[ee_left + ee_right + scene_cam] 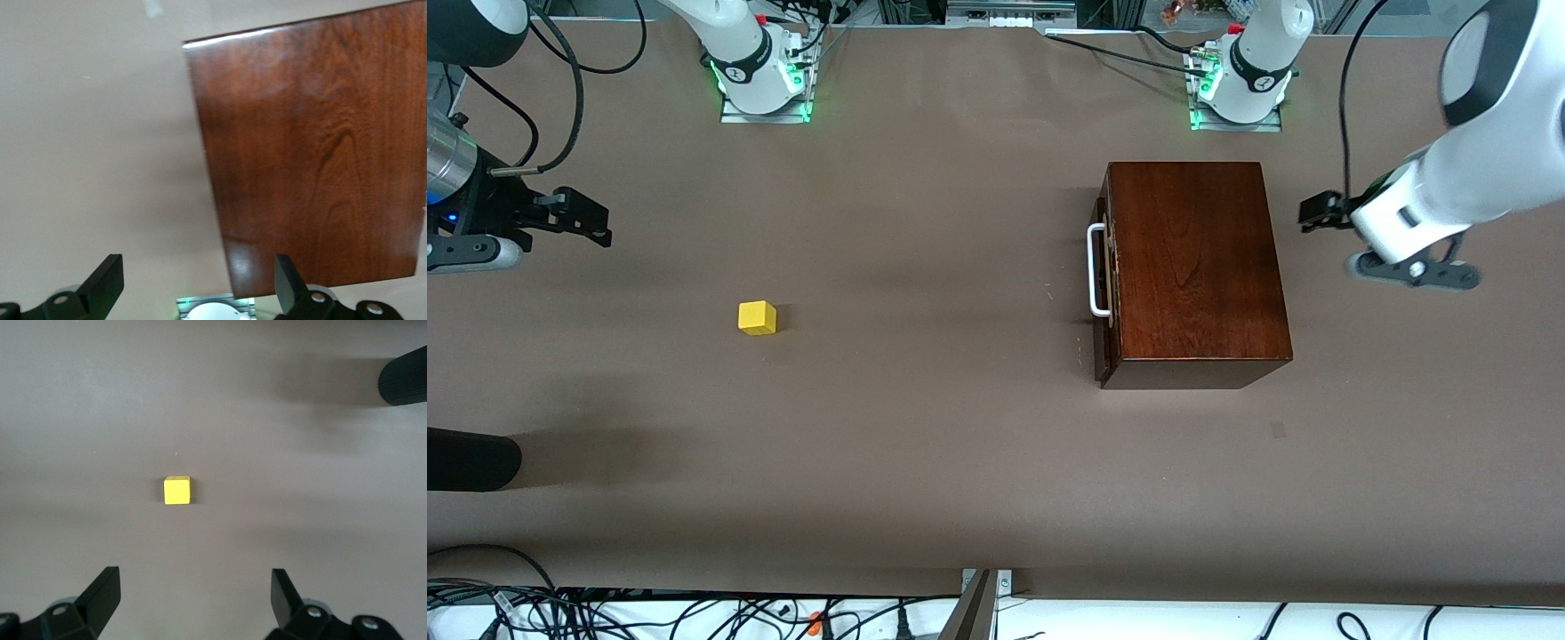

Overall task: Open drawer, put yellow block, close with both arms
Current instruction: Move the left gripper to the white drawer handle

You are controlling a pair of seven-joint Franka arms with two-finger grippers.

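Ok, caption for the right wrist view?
Open right gripper hovers over the table, yellow block lying ahead between its fingers.

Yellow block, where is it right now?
The yellow block sits alone on the table toward the right arm's end, apart from the wooden box.

You have no text, label, brand, number or sign to read anywhere in these views; the small round marks on the arm bases are too small to make out.
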